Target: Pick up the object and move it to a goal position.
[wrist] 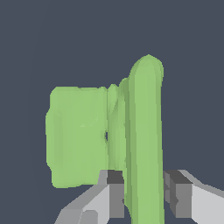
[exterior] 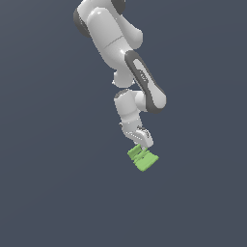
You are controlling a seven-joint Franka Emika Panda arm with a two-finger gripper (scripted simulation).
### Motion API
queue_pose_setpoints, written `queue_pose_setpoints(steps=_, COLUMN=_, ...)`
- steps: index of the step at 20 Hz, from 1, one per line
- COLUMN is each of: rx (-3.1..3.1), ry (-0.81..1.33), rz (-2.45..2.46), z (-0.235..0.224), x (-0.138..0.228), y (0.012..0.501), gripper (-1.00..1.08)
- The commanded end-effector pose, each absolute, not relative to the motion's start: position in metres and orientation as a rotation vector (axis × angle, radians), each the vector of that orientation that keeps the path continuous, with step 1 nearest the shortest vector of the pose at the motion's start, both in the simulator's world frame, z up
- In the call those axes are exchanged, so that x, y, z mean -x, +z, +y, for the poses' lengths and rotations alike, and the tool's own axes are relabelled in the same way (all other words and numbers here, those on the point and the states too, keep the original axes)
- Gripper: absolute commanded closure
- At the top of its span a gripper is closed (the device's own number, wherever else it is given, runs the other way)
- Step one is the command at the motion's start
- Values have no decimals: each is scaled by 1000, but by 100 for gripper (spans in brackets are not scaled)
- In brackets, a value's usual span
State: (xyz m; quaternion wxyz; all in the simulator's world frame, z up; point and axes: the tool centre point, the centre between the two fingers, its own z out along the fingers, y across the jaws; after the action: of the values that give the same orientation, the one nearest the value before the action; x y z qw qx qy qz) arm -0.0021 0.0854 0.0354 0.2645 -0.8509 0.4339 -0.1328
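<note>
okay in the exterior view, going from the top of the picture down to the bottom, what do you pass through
Robot arm → gripper → light-green blocky piece, then only plain dark background.

The white Panda arm (exterior: pixel 118 43) is reaching down from above, its wrist tilting slightly, and its grey two-fingered gripper (wrist: pixel 144 197) is clamping both fingers (wrist: pixel 114 194) against a tall light-green ridge.

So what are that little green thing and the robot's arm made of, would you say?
The green piece looks like matte plastic: flat, even colour, soft rounded ridges, no glints. The arm looks like glossy white moulded plastic or painted metal with dark joints, judging by its bright highlights. Both are simulator renders, so it's only a guess. The gripper fingers look grey and dull.
</note>
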Motion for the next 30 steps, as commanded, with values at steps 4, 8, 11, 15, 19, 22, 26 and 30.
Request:
queue_pose_setpoints(steps=4, rx=2299, ry=-360, rz=1173, z=85, x=1, y=35, gripper=108)
queue_pose_setpoints(steps=8, rx=2299, ry=-360, rz=1173, z=85, x=1, y=35, gripper=108)
queue_pose_setpoints(steps=11, rx=2299, ry=-360, rz=1173, z=85, x=1, y=35, gripper=108)
queue_pose_setpoints(steps=15, rx=2299, ry=-360, rz=1173, z=83, x=-4, y=37, gripper=108)
queue_pose_setpoints(steps=19, rx=2299, ry=-360, rz=1173, z=79, x=-17, y=41, gripper=108)
queue_pose_setpoints(steps=22, rx=2299, ry=-360, rz=1173, z=74, x=-31, y=44, gripper=108)
queue_pose_setpoints(steps=26, rx=2299, ry=-360, rz=1173, z=67, x=-51, y=50, gripper=108)
queue_pose_setpoints(steps=30, rx=2299, ry=-360, rz=1173, z=62, x=-65, y=53, gripper=108)
